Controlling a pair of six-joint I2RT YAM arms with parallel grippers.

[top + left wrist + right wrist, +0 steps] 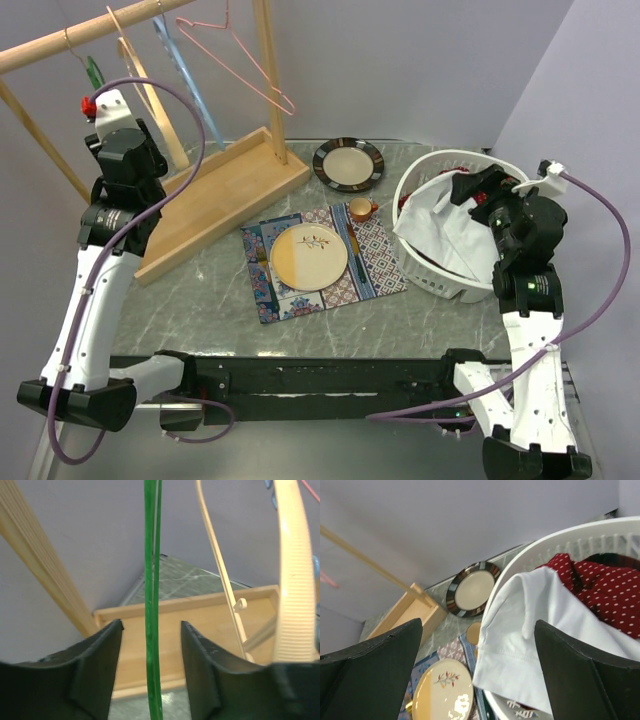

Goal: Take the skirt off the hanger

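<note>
Bare wire is all that is showing on the green hanger (pixel 150 580), which is hanging from the rail (pixel 60 45) of the rack (pixel 220 195) at the far left corner of the desk (pixel 200 300). The left hand (pixel 151 625) is hovering up there with its jaws standing partly apart. The hanger's wire is running down through the gap and touching neither jaw, so the hand is gripping nothing. The other hangers (pixel 295 580) along the rail are looking bare as well, as far as the top view is showing.

No garment is hanging anywhere on the rack. Two cloths are lying in the basket (pixel 440 160) at the right edge of the desk: a white cloth (pixel 445 225) draping over the rim and a red dotted cloth (pixel 605 585) lying deeper inside. One of them is probably the skirt, but I cannot tell which. The right hand (pixel 477 625) is hovering just above the basket, jaws spread wide and holding nothing, with the white cloth below the gap.

The task is therefore looking essentially complete, and the step in hand is the left hand's parting from the hanger. The next move is calling for drawing that hand straight back so the wire slips out between the jaws without snagging or swinging the hanger. The skirt is lying well apart from the left hand, across the desk, and near the right.
</note>
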